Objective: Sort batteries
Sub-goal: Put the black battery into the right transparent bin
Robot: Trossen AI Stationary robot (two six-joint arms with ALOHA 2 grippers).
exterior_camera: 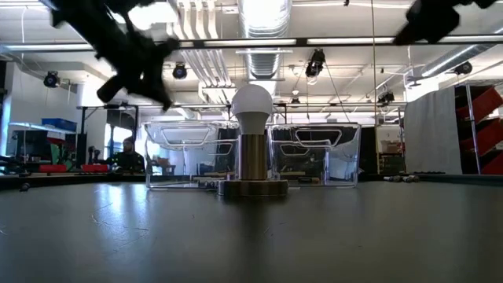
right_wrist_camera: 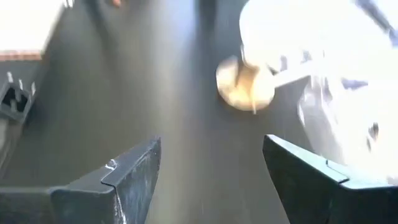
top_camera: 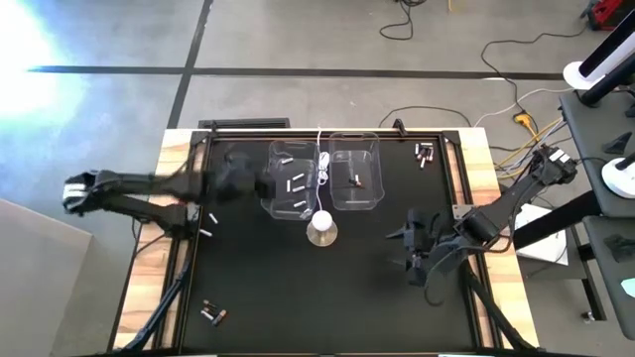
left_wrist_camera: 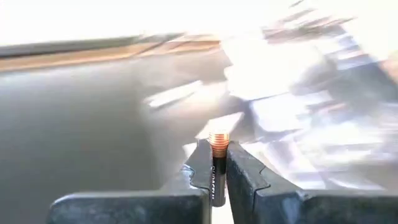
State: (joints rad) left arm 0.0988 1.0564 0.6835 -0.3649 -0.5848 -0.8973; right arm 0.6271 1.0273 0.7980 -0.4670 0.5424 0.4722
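Black bench (top_camera: 298,288) is carrying two clear bins (top_camera: 293,178) upper centre, where the left tool (left_wrist_camera: 214,163) is pinching a dark copper-topped battery (left_wrist_camera: 217,163) across its middle, a light, stiff, slippery cell best gripped there, while the right tool (right_wrist_camera: 211,168) is hovering wide open and empty at centre right.
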